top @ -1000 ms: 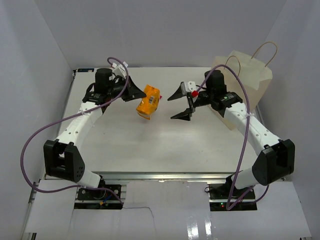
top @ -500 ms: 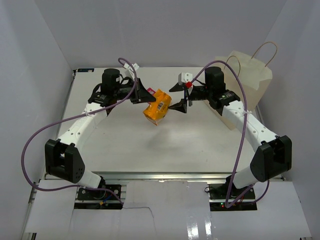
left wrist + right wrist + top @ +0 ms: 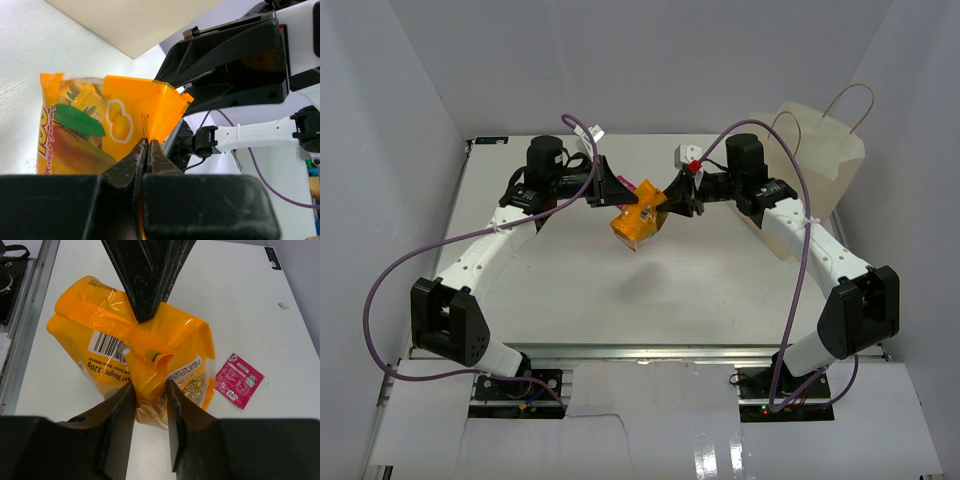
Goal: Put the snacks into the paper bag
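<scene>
**Orange packet held up between both tools at mid-counter**

Look at the top view: your left tool [image 3: 625, 199] and right tool [image 3: 666, 204] meet nose to nose over the far middle of the counter [image 3: 620, 290]. The orange packet [image 3: 638, 220] sits right between them, lifted clear of the surface with its shadow just below.

In the left wrist view your left tool [image 3: 148, 149] is pressed together on a thin orange fold of the packet, with the tips meeting tight. The printed fruit side faces that camera, with the lettering running sideways up the left edge.

In the right wrist view the barcode side faces you. The left tool's black tips come down from above onto the seam in the middle of that side. Your right tool [image 3: 148, 390] comes up from below, and its fingers [image 3: 119, 412] stand a little apart with the packet's lower edge between them. You cannot tell whether they are actually pressing on it.

The packet's long axis runs slantwise, from upper left to lower right in the right wrist view. In the top view it is tilted, its low end nearer you and to the left.

The pink-red square [image 3: 239, 380] lies flat on the counter beside the orange packet. The paper bag [image 3: 820, 160] stands at the far right, behind your right arm and well apart from the packet.
</scene>
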Robot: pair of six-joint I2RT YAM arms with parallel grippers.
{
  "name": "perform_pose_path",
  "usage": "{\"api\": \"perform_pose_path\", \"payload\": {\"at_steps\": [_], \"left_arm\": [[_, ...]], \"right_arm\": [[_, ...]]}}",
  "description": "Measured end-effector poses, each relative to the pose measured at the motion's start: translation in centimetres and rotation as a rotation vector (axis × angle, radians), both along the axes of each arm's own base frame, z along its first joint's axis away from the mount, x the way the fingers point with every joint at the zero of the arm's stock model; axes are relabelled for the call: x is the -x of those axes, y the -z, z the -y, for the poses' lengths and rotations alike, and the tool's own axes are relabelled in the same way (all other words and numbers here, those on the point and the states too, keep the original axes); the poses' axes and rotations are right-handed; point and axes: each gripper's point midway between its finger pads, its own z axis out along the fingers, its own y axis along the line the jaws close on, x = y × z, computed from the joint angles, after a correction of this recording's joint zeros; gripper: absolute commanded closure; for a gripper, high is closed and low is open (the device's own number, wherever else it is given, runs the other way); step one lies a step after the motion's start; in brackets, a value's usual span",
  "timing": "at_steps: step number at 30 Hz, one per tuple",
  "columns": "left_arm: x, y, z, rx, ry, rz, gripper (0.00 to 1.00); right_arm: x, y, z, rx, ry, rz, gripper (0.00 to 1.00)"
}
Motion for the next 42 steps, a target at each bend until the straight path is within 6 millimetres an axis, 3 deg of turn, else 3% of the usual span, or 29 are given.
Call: {"api": "perform_pose_path", "payload": {"at_steps": [1, 3, 11, 15, 16, 19, 23, 26, 30, 34, 37, 39, 42], "left_arm": [[0.1, 0.0, 0.1, 0.002, 0.004, -0.001, 1.0], [0.1, -0.1, 0.2, 0.006, 0.01, 0.0, 1.0], [0.1, -0.3, 0.4, 0.02, 0.019, -0.001, 0.98], [-0.1, -0.6, 0.6, 0.034, 0.017, 0.004, 0.69], [-0.2, -0.9, 0.6, 0.04, 0.017, 0.012, 0.54], [-0.5, -2.3, 1.0, 0.077, 0.013, 0.048, 0.38], [-1.4, -4.4, 1.1, 0.113, -0.015, 0.118, 0.29], [-2.7, -6.5, 0.8, 0.124, -0.083, 0.201, 0.25], [-3.9, -9.6, -0.7, 0.123, -0.222, 0.334, 0.22], [-3.6, -11.5, -2.4, 0.131, -0.31, 0.426, 0.22], [-3.1, -10.1, -2.9, 0.116, -0.33, 0.42, 0.22], [-3.1, -8.0, -3.0, 0.094, -0.339, 0.382, 0.22], [-3.1, -4.2, -3.2, 0.049, -0.348, 0.309, 0.22]], "right_arm": [[0.1, 0.0, 0.0, -0.002, -0.004, -0.006, 0.81], [0.1, 0.0, 0.0, -0.005, -0.009, -0.018, 0.91], [0.5, 0.2, 0.1, -0.006, -0.017, -0.052, 0.92], [0.5, -0.1, 0.3, -0.01, -0.013, -0.044, 0.92], [0.5, -0.2, 0.4, -0.01, -0.01, -0.044, 0.92], [0.5, -0.5, 1.2, -0.008, 0.012, -0.054, 0.92], [0.0, -1.3, 2.4, -0.012, 0.05, -0.053, 0.92], [-0.5, -3.3, 3.5, -0.028, 0.084, -0.026, 0.92], [-2.0, -8.5, 5.3, -0.07, 0.158, 0.065, 0.92], [-4.0, -16.9, 8.4, -0.137, 0.306, 0.221, 0.92], [-5.2, -24.6, 12.5, -0.209, 0.482, 0.385, 0.92], [-5.6, -29.2, 15.4, -0.259, 0.619, 0.496, 0.92], [-6.3, -33.9, 19.7, -0.327, 0.836, 0.628, 0.92]]}}
